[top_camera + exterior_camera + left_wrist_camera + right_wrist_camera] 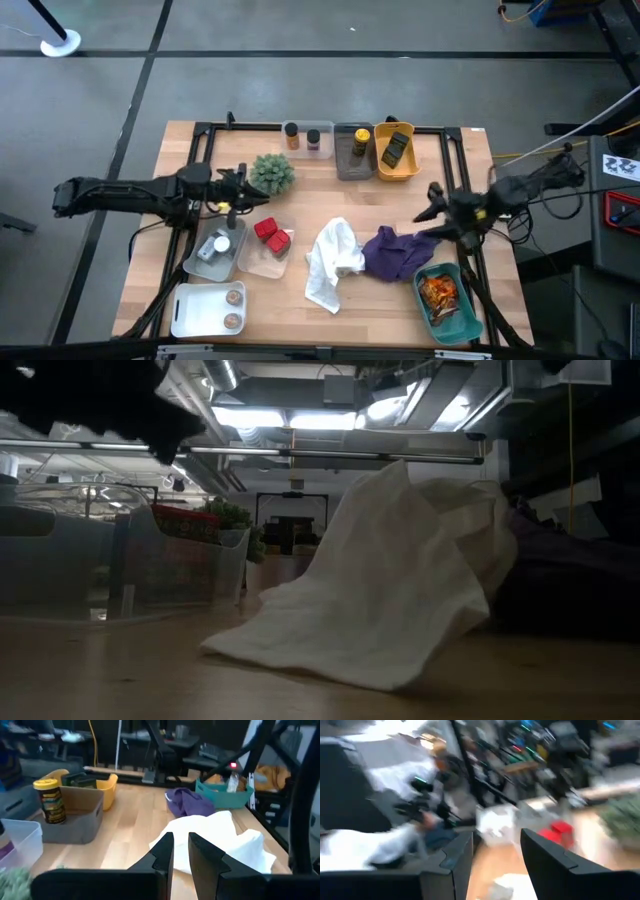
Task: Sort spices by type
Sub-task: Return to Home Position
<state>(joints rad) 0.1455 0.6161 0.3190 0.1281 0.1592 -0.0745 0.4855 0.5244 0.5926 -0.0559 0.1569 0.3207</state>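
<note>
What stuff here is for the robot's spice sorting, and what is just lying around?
For the job: brown jar, purple jar, yellow-capped jar, dark can, red tins, clear jar, brown discs, orange packets.

Just lying about: spiky green plant, white cloth, purple cloth.

The left arm [120, 192] and right arm [535, 180] are slim dark tubes with small yellow marks; the left hand [242, 188] and right hand [429, 205] have black angular fingers [161, 854].
</note>
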